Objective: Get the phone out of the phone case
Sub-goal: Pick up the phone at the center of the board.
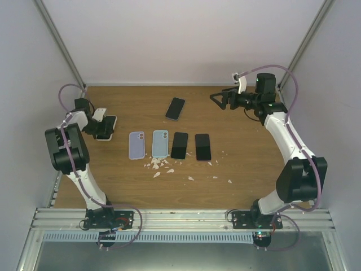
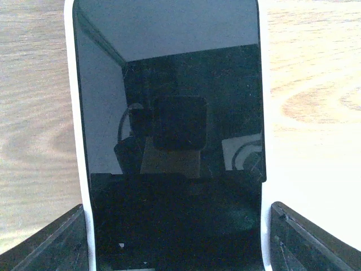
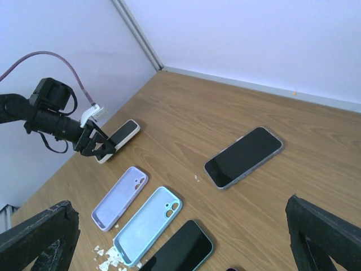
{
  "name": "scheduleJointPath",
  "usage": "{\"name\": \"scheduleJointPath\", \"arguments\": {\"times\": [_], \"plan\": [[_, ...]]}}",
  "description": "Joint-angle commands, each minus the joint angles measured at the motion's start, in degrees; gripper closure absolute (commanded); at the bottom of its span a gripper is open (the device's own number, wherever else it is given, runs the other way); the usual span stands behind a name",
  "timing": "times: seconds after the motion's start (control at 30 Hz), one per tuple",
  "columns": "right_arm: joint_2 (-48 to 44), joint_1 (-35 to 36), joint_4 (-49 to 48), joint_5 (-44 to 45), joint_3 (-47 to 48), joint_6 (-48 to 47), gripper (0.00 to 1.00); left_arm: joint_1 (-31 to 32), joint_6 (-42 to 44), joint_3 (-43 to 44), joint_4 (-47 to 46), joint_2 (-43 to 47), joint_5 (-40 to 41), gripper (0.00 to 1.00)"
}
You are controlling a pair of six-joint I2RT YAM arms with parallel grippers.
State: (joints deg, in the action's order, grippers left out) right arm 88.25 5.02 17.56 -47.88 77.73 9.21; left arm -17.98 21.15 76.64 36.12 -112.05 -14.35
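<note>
My left gripper straddles phone in case, far left; clamping unconfirmed. My right gripper spread, idle. Risk: unbraced case drags along.

Light-blue case lies on wooden table; lavender case just left of it; black phone just right; second black phone further right; white chips near its front edge.

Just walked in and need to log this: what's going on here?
The left gripper is down at the end of a phone in a white case at the left, fingers either side; whether they grip is unclear. The right gripper hangs open over the far right, holding nothing. A lilac case, a blue case and two phones lie in a row.
</note>
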Motion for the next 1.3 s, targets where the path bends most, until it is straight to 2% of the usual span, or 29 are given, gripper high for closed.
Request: {"name": "scheduleJointPath", "arguments": {"times": [0.0,0.2,0.47,0.8,1.03,1.27], "plan": [[-0.6,1.5,-6.1,1.1,-3.4,5.5,0.0,0.7,-1.0,-1.7,-1.7,5.8,-3.4,0.6],[-2.5,4.0,-8.5,2.2,-7.1,7.9,0.0,1.6,-2.5,-4.8,-2.2,9.8,-6.4,0.63],[-0.9,7.4,-11.6,4.1,-8.5,14.2,0.0,8.2,-6.5,-6.8,-3.1,18.4,-8.7,0.65],[6.3,12.9,-15.6,3.3,-2.9,25.9,0.01,24.1,-13.8,-4.8,-5.9,27.2,-8.1,0.68],[6.9,17.5,-18.8,4.2,-3.3,28.8,0.05,33.5,-17.7,-1.5,-8.1,29.0,-6.7,0.68],[7.1,19.1,-21.3,3.4,-4.3,32.4,0.09,42.0,-19.6,2.4,-9.3,28.3,-3.5,0.68]]}}
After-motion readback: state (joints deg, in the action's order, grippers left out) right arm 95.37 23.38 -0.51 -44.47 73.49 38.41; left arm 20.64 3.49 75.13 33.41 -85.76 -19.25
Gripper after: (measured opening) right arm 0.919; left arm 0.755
